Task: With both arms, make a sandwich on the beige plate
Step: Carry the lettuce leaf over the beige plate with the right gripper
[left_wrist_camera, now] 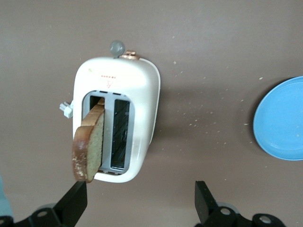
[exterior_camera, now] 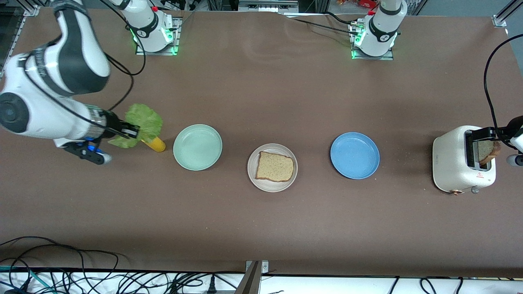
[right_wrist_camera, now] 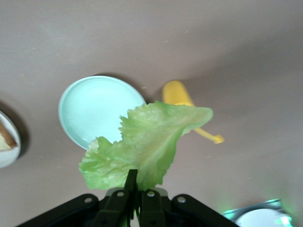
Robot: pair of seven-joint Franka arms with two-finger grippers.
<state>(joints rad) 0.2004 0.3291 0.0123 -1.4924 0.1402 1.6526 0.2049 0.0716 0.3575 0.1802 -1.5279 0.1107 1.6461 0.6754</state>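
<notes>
We've got the right gripper (right_wrist_camera: 135, 191) clamped on the lettuce (right_wrist_camera: 144, 144); carry it level toward 3 o'clock, release flat on the bread slice (exterior_camera: 275, 166). Left gripper (left_wrist_camera: 141, 201) spread wide over the toaster (left_wrist_camera: 120, 118).

- You have three plates: one beige plate (exterior_camera: 255, 179), one mint green plate (exterior_camera: 197, 147), one blue plate (exterior_camera: 354, 155).
- You have two bread slices (exterior_camera: 275, 166): one on the beige plate, one in the single toaster (exterior_camera: 453, 163).
- One lettuce leaf (exterior_camera: 143, 122).
- One yellow object (exterior_camera: 154, 144).
</notes>
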